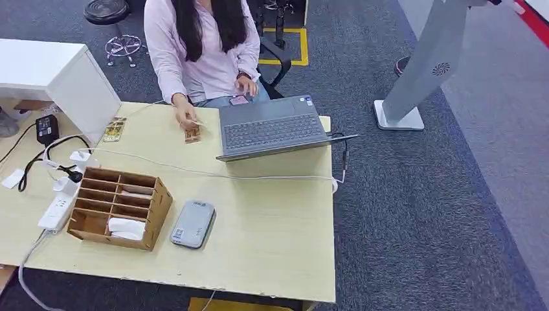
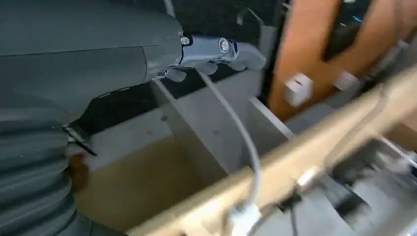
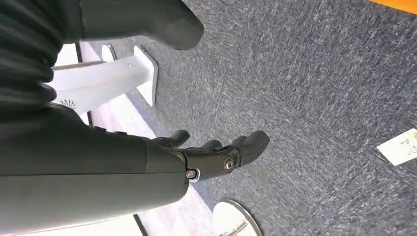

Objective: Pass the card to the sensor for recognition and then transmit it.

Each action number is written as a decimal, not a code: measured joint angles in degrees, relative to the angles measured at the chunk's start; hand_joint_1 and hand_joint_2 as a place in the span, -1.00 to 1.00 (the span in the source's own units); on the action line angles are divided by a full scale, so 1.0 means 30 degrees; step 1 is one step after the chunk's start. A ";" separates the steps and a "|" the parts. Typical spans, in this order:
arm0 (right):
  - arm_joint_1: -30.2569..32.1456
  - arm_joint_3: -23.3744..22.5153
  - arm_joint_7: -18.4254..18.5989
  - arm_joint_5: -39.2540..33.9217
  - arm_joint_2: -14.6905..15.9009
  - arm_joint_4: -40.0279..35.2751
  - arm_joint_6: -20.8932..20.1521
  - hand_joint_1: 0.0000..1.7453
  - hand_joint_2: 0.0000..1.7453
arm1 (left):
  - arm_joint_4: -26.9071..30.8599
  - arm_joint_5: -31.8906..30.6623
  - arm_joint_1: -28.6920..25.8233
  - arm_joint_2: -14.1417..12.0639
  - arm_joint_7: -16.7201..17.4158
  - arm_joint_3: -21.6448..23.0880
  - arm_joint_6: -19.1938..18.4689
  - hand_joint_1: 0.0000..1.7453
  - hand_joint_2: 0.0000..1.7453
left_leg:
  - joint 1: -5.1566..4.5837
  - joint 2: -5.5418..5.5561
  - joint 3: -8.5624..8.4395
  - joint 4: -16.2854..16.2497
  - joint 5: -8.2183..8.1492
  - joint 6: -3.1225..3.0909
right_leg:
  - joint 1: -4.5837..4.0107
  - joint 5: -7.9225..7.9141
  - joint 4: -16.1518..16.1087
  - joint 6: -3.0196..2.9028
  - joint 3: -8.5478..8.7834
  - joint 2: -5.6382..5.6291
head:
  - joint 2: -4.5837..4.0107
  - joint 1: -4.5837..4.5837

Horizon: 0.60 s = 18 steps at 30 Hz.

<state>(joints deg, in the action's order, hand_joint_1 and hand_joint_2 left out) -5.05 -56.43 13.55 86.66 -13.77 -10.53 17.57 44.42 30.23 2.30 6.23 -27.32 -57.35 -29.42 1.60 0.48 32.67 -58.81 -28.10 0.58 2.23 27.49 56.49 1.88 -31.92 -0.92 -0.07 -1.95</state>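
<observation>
A small brown card (image 1: 191, 135) lies on the far part of the wooden table (image 1: 272, 240), under the fingertips of a person (image 1: 204, 45) seated behind it. A second patterned card (image 1: 114, 129) lies further left. The flat grey sensor (image 1: 193, 224) rests near the table's front, beside a wooden sorting box (image 1: 120, 206). In the left wrist view my left hand (image 2: 211, 51) hangs low beside pale furniture panels, fingers loosely extended and holding nothing. My right hand (image 3: 216, 155) hangs over the dark carpet, fingers stretched out, empty.
An open grey laptop (image 1: 272, 126) stands at the far right of the table. A white cable (image 1: 213, 173) crosses the middle, and a power strip (image 1: 57, 210) with plugs sits at the left. A white kiosk stand (image 1: 421, 71) rises on the carpet. A white slip (image 3: 401, 146) lies on the floor.
</observation>
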 joint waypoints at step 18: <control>0.0575 0.2774 -0.1807 -0.4237 0.0568 -0.0509 -0.1259 -1.00 -1.00 | -0.7908 -0.3221 -0.0113 -0.0495 0.0464 0.0136 0.5392 -1.00 -1.00 | -0.0003 0.0011 -0.0006 -0.0001 -0.0001 0.0000 | 0.0000 0.0001 -0.0005 0.0001 -0.0001 0.0008 | 0.0000 -0.0014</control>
<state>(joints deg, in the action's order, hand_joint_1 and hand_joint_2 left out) -3.33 -48.11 8.13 73.95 -12.07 -12.06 13.79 20.70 20.57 1.96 4.74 -25.93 -56.94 -13.25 1.59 0.51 32.66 -58.82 -28.10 0.58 2.23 27.49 56.48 1.88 -31.93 -0.89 -0.07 -1.99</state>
